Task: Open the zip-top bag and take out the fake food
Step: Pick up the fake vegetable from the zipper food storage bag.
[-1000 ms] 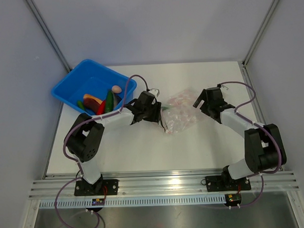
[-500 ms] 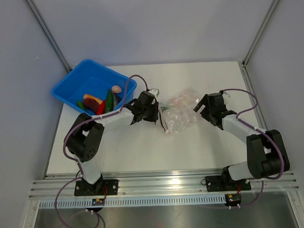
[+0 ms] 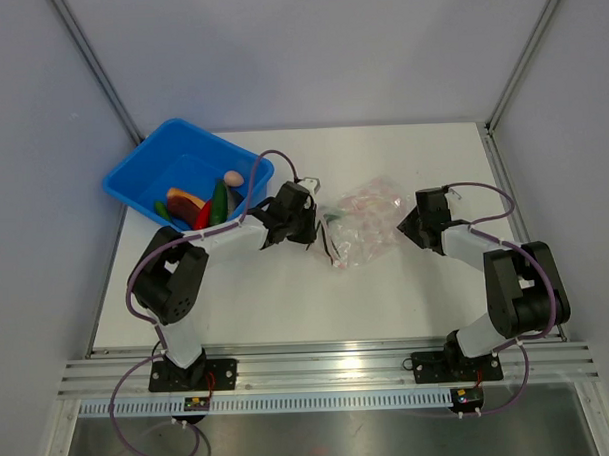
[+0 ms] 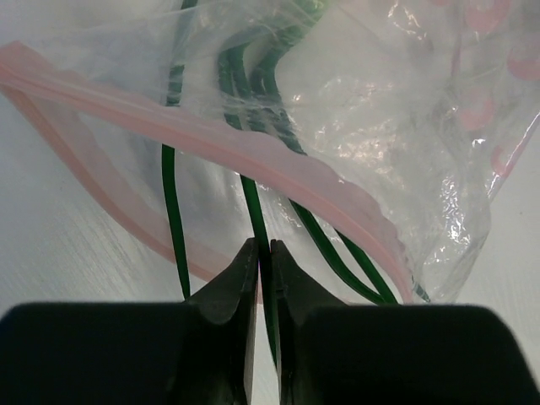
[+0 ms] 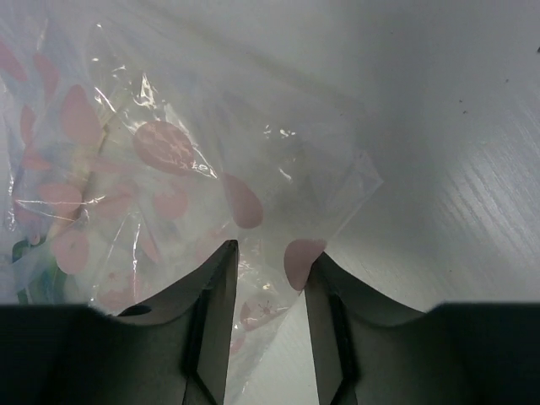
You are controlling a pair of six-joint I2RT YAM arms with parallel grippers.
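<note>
- Grey panels enclose a white worktop (image 3: 287,299). A blue bin (image 3: 187,157) at its left rear holds several pieces of fake food (image 3: 199,204).
- Change, right side: against the overhead views of a second and half a second earlier, the right end effector (image 3: 404,222) has drawn down and back toward its own base, with the forearm folding in. The zip-top bag (image 3: 364,226) has crept slightly rightward with it and looks more spread out.
- Change, left side: the jaws have gone from about half open to nearly shut. The left end effector (image 3: 320,225) stays at the bag's left edge.
- Left end effector, wrist view: the jaws are all but closed, nipping one of the thin green stems (image 4: 253,202) that run out through the bag's mouth. The pink zip strip (image 4: 211,139) lies in two parted tracks, so the mouth is open.
- Right end effector, wrist view: the jaws are part open and astride the bag's far corner, which lies between them. Whether they actually pinch it cannot be told.
- Reading: probably an opposing pull, one side anchoring the stems while the other draws the pouch off them. Most of the food is already in the bin, and no other piece shows clearly inside the bag.
- Position: the bag lies flat on the worktop between the two end effectors, reached by both and well apart from the bin.
</note>
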